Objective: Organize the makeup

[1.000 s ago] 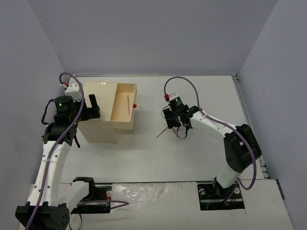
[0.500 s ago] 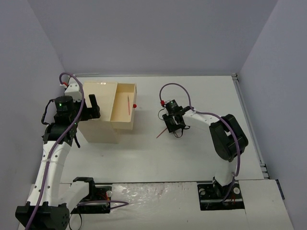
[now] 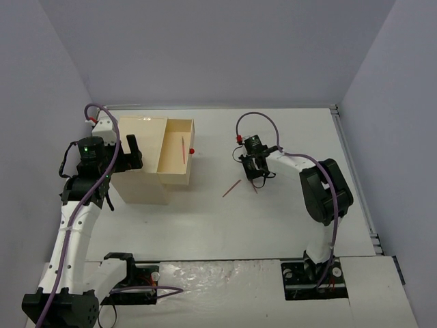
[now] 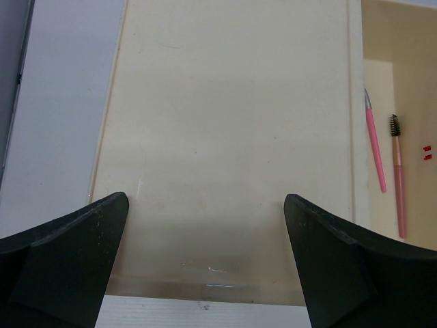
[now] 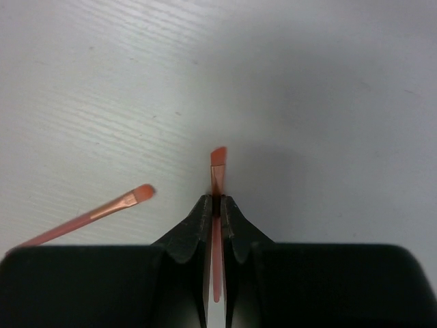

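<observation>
One white table (image 3: pixel 273 225) carries all: the cream box with open drawer (image 3: pixel 147 184) by its far-left corner, well left of the right gripper (image 5: pixel 216 205), jaws clamped lengthwise on a thin reddish-pink brush (image 5: pixel 218 160); its twin (image 5: pixel 102 213) lies loose beside.

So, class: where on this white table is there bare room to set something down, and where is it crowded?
Free: the wide white table strip between the cream box and the near edge, and the far right corner. Crowded: around the right gripper, shut on a thin reddish-pink brush, with a second brush lying beside it.
</observation>
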You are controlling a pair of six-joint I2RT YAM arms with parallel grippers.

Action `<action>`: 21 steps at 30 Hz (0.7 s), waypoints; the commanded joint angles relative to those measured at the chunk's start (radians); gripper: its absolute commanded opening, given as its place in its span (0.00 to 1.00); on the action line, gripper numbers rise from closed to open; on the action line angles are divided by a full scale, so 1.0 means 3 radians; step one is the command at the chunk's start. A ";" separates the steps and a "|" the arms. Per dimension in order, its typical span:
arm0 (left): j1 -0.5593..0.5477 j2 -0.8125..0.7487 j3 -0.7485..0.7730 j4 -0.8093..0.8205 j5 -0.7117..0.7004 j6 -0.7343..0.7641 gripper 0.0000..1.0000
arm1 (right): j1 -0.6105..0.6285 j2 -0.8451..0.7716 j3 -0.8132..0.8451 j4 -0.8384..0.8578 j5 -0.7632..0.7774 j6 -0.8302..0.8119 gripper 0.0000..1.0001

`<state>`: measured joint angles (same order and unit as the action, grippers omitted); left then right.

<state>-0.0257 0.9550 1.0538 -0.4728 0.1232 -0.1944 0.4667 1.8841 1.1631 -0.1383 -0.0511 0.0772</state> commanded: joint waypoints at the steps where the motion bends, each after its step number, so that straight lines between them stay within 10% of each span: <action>1: 0.0009 0.0012 0.0092 0.0178 0.0034 -0.0045 0.97 | -0.0157 -0.0142 -0.0082 -0.0198 0.0134 -0.0018 0.00; 21: 0.0014 0.0002 0.0082 0.0175 0.0007 -0.0044 0.97 | 0.0687 -0.0935 0.1128 0.1201 -0.0375 0.1321 0.00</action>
<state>-0.0257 0.9550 1.0538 -0.4725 0.1261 -0.1944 0.6478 1.5783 1.4515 -0.0077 -0.0904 0.3056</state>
